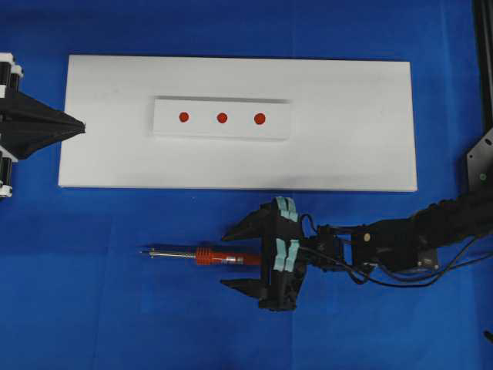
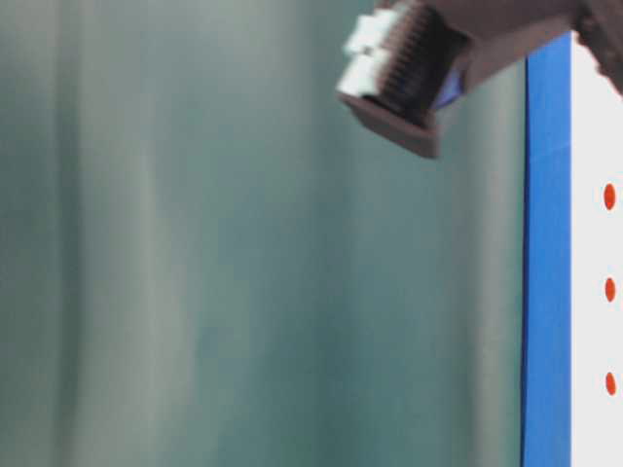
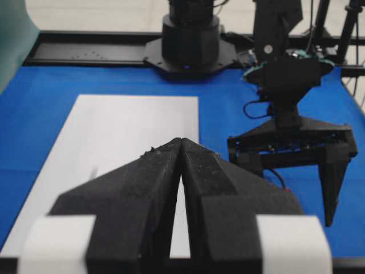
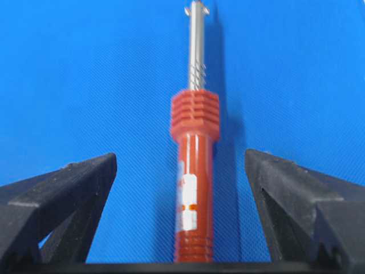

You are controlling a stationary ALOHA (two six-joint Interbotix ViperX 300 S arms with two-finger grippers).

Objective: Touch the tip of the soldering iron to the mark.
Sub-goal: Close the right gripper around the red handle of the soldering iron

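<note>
My right end effector (image 4: 181, 188) stood spread wide, one finger on each side of the soldering iron (image 4: 194, 188), touching neither side of it. The iron lay flat on the blue desk (image 1: 115, 308), its red-orange handle between my fingers and its silver shaft pointing away from me. Nothing was gripped.

The nearest risk, as I judged it, was the closing itself: the handle is round and lay loose, so if one finger met it first it could roll or skid sideways, and I would pinch it crooked or miss. Gripping at the cord end would leave the long shaft swinging, and the tip (image 1: 144, 251) would then wander.

Farther out, the tip sat well apart from the white board (image 1: 347, 154), on which a raised strip (image 1: 222, 132) carried three red marks (image 1: 222, 118). Lifting too low could catch the shaft on the board's edge. With three marks in a row, a tilted iron could land between them or on the wrong one.

Farthest, my left end effector (image 1: 73, 127) rested pressed together at the board's left edge; a long sweep could knock against it.
</note>
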